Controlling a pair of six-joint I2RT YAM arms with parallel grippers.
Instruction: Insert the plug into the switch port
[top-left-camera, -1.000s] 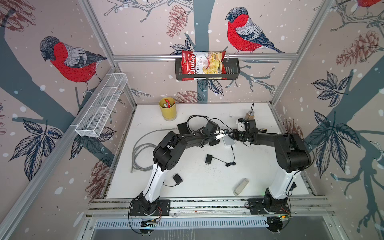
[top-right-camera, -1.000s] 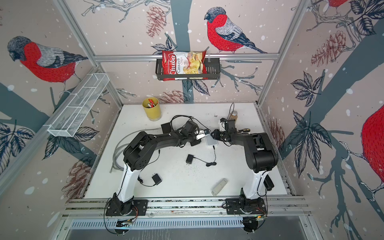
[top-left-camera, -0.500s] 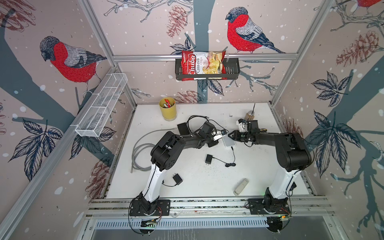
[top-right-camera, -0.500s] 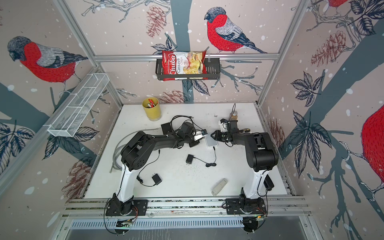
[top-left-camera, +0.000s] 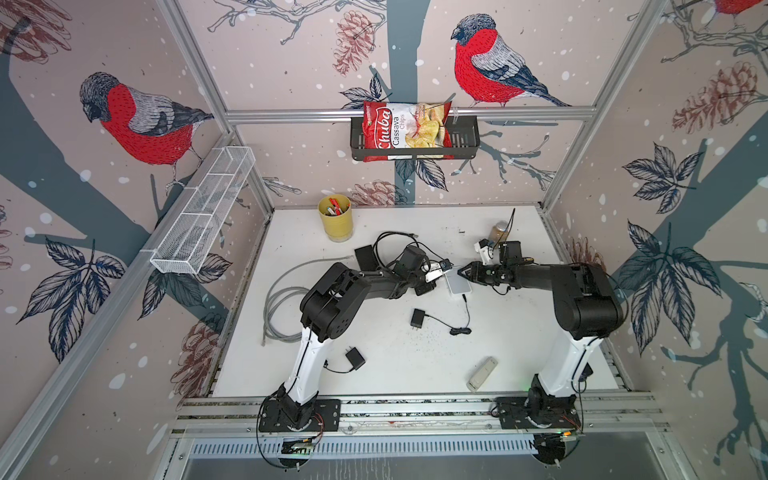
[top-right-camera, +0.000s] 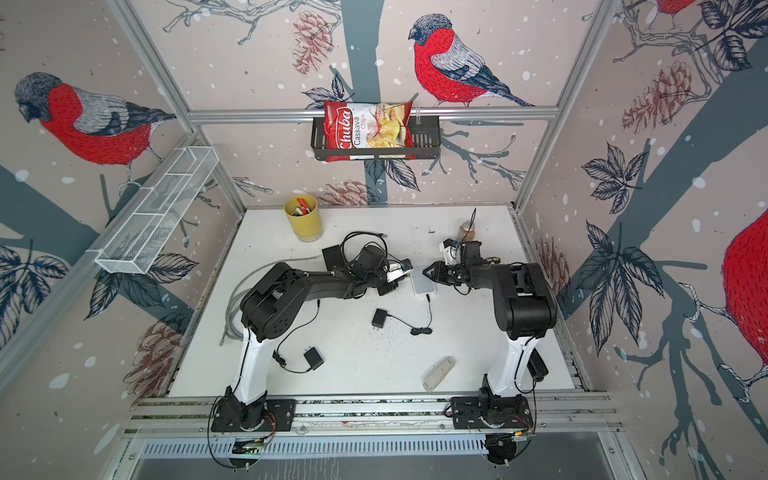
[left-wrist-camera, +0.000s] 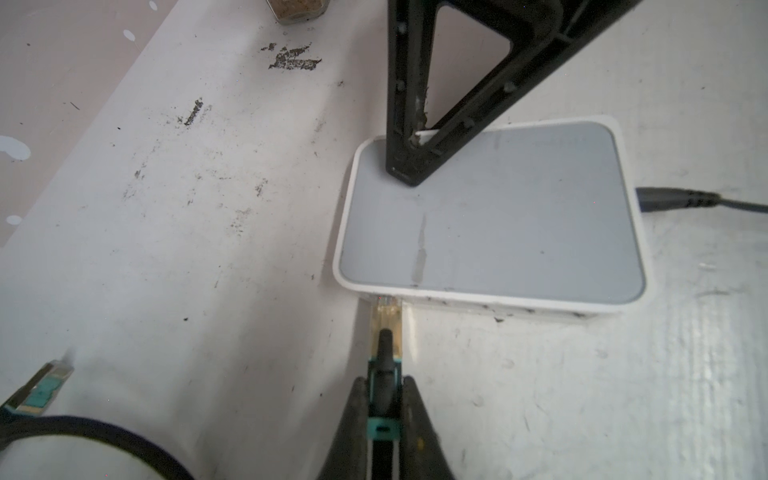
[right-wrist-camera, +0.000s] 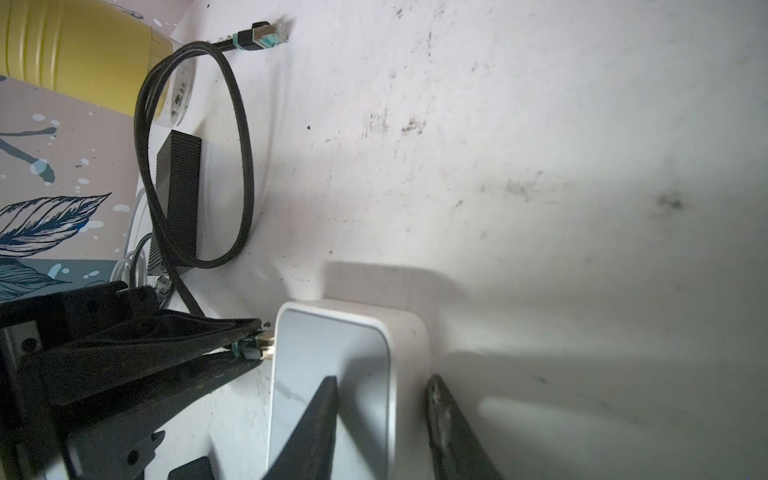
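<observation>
White tabletop (left-wrist-camera: 208, 249) carried the switch (left-wrist-camera: 498, 216). Left gripper (left-wrist-camera: 384, 399) was clamped on the plug (left-wrist-camera: 388, 320), whose clear tip met the switch's side port (left-wrist-camera: 384, 298). Right gripper (right-wrist-camera: 382, 379) stood part-open, one finger resting on the switch's top.

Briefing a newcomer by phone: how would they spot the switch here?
On the white table, look at the middle, where the left gripper and right gripper meet. The switch lies between them, flat. It is the only white box with a grey top; nearby boxes are black.
</observation>
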